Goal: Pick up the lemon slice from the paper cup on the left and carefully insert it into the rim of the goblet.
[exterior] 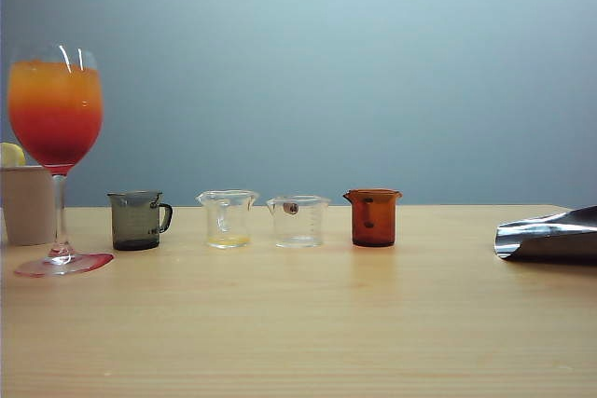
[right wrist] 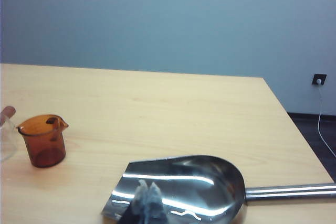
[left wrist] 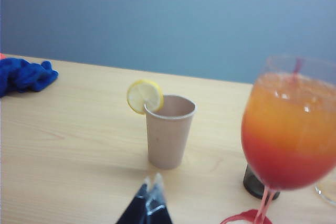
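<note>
**One slice, one cup, one goblet, four small vessels in a row**

While both arms hover at the near side of the table [exterior: 298, 323], one lemon slice [left wrist: 144, 96] stands wedged on the rim of the single paper cup [left wrist: 168, 132], upright and leaning outward from the lip. In the exterior view the cup shows only at the far left edge, behind the stem of the one goblet [exterior: 56, 118], which holds an orange-to-red drink and stands on a reddish foot just in front of the cup.

To the right of the goblet four small measuring vessels stand in a line, apart from each other: one smoky grey handled cup [exterior: 138, 221], two clear beakers [exterior: 228, 219] [exterior: 298, 221], and one amber beaker [exterior: 373, 217]. One steel scoop [right wrist: 184, 184] lies on the table at the far right, its handle pointing away from the beakers. One blue cloth [left wrist: 23, 74] lies bunched beyond the paper cup, well apart from it.

The left end effector [left wrist: 149, 184] is clenched and empty, set back from the paper cup. The right end effector [right wrist: 147, 188] is also pinched together, hovering over the scoop's bowl and holding nothing.
</note>
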`<state>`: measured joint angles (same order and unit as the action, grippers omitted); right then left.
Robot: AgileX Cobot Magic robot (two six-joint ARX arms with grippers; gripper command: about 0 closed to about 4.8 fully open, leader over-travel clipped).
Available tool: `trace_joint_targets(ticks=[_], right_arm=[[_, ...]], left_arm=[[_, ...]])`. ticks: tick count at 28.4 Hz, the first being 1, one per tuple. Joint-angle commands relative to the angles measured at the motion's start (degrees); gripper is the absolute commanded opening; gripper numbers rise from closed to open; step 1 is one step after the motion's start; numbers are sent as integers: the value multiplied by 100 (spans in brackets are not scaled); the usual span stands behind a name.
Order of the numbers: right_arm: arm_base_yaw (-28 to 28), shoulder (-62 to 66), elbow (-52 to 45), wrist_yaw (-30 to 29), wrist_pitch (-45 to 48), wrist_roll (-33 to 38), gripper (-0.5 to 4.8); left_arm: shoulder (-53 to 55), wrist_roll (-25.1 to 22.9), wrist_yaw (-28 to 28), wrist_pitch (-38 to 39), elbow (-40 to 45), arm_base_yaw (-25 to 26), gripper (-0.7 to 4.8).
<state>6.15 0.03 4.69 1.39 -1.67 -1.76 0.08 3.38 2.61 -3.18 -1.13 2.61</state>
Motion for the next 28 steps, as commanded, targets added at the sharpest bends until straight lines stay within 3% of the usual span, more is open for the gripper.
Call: trace_joint_targets(ticks=[1, 8, 12, 15, 19, 28], right_arm=[[2, 4, 26, 15, 144, 24, -5], [2, 4, 186, 15, 179, 28, -5], [4, 168, 876, 13, 11, 26, -5], [4, 691, 1547, -17, 17, 28, -5], [7, 1543, 2424, -317, 15, 28, -5], [20, 2684, 3432, -1067, 26, 24, -5]], left_arm=[[0, 48, 15, -63, -79, 7, -5], [0, 7, 15, -70, -184, 7, -5], [96, 9, 17, 192, -881, 9, -5], [638, -59, 33, 289, -1539, 13, -5], [1652, -496, 9, 264, -2310, 44, -6], [3038, -1051, -203, -87, -3145, 50, -6]])
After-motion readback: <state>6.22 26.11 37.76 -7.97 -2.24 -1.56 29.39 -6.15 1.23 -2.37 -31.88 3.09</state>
